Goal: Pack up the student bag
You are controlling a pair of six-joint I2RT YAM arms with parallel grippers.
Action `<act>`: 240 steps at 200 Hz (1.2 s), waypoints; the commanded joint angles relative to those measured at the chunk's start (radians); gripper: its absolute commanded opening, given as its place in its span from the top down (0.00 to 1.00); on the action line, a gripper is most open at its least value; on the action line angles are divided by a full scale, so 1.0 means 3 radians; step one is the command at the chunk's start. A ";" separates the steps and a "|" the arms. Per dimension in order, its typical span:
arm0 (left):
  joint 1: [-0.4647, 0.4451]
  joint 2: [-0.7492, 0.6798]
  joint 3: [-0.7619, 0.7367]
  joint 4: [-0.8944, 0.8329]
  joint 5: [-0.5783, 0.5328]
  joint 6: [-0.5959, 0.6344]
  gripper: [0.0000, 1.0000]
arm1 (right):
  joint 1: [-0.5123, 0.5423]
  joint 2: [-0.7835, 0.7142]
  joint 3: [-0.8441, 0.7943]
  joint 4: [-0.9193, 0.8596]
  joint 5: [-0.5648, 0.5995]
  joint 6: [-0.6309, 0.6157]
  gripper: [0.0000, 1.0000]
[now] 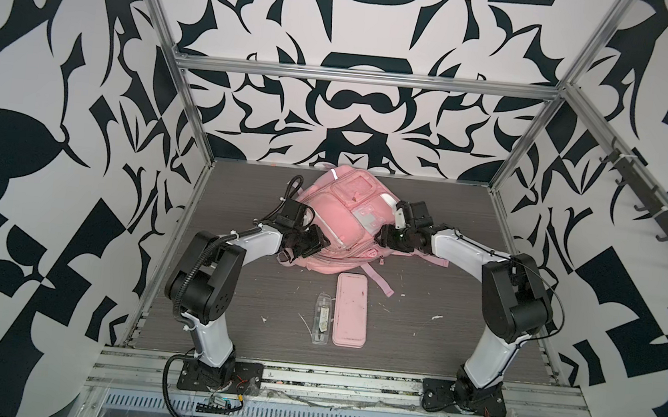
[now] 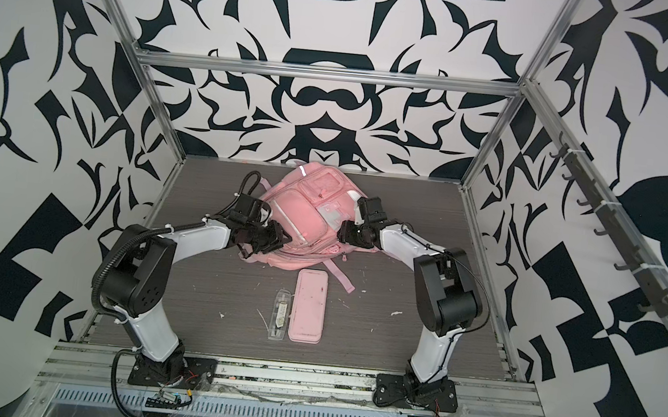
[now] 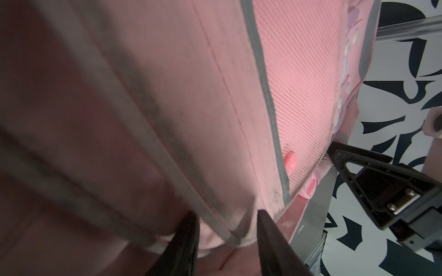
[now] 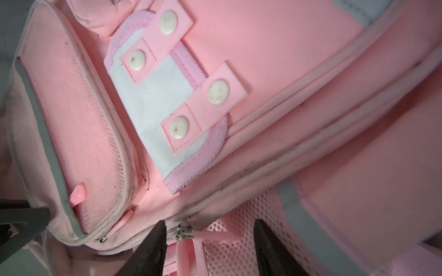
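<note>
Both arms bend up high and reach in toward the student bag, one on each side of it. The left end effector touches the bag's left side, fingers apart. The right end effector is at the bag's right side, fingers apart too.

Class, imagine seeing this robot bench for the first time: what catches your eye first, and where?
The pink student bag lies at the far middle of the table, with the left gripper and right gripper close at its sides. Nearer the camera lie a pink pencil case and a clear packet, all ringed by black-and-white walls.
</note>
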 commanded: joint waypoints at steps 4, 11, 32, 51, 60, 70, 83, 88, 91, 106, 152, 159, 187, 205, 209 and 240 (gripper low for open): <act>0.0006 -0.0005 -0.0086 -0.0188 -0.0016 -0.0025 0.53 | -0.0015 0.0051 -0.0081 0.0078 -0.0087 -0.0016 0.39; 0.0009 -0.0003 -0.0088 -0.0185 -0.0011 -0.0023 0.51 | -0.0014 0.0058 -0.0099 0.0102 -0.0110 -0.0003 0.39; 0.0007 0.0008 -0.0095 -0.0183 -0.0010 -0.0030 0.47 | -0.0016 0.0109 -0.0152 0.0175 -0.0188 0.0024 0.38; 0.0006 0.0017 -0.0099 -0.0172 -0.0010 -0.0032 0.47 | -0.0018 0.0163 -0.0208 0.0252 -0.0257 0.0064 0.39; 0.0004 0.0025 -0.0103 -0.0162 -0.0002 -0.0039 0.47 | -0.0018 0.0186 -0.0226 0.0285 -0.0302 0.0083 0.39; 0.0004 0.0033 -0.0102 -0.0149 0.0006 -0.0047 0.47 | -0.0018 0.0207 -0.0245 0.0319 -0.0347 0.0101 0.39; 0.0007 0.0049 -0.0101 -0.0132 0.0010 -0.0056 0.47 | -0.0018 0.0206 -0.0272 0.0347 -0.0362 0.0126 0.40; 0.0004 0.0049 -0.0102 -0.0128 0.0010 -0.0057 0.47 | -0.0018 0.0192 -0.0290 0.0362 -0.0362 0.0131 0.40; 0.0006 0.0052 -0.0102 -0.0128 0.0014 -0.0056 0.47 | -0.0019 0.0182 -0.0300 0.0371 -0.0365 0.0132 0.41; 0.0005 0.0053 -0.0094 -0.0116 0.0014 -0.0063 0.48 | -0.0018 0.0111 -0.0346 0.0388 -0.0377 0.0138 0.43; 0.0004 0.0084 -0.0066 -0.0116 0.0015 -0.0071 0.48 | -0.0017 -0.0177 -0.0517 0.0400 -0.0386 0.0112 0.55; 0.0006 0.0089 -0.0068 -0.0116 0.0010 -0.0072 0.48 | -0.0018 -0.0229 -0.0543 0.0400 -0.0399 0.0108 0.57; 0.0004 0.0104 -0.0081 -0.0088 0.0005 -0.0087 0.48 | -0.0018 -0.0384 -0.0623 0.0366 -0.0491 0.0088 0.64; 0.0007 0.0119 -0.0086 -0.0080 0.0010 -0.0085 0.49 | -0.0019 -0.0419 -0.0660 0.0350 -0.0531 0.0052 0.64; 0.0008 0.0120 -0.0086 -0.0076 0.0010 -0.0083 0.48 | -0.0018 -0.0421 -0.0666 0.0345 -0.0536 0.0043 0.64; 0.0004 0.0134 -0.0081 -0.0066 0.0015 -0.0097 0.48 | -0.0018 -0.0373 -0.0693 0.0364 -0.0534 -0.0004 0.64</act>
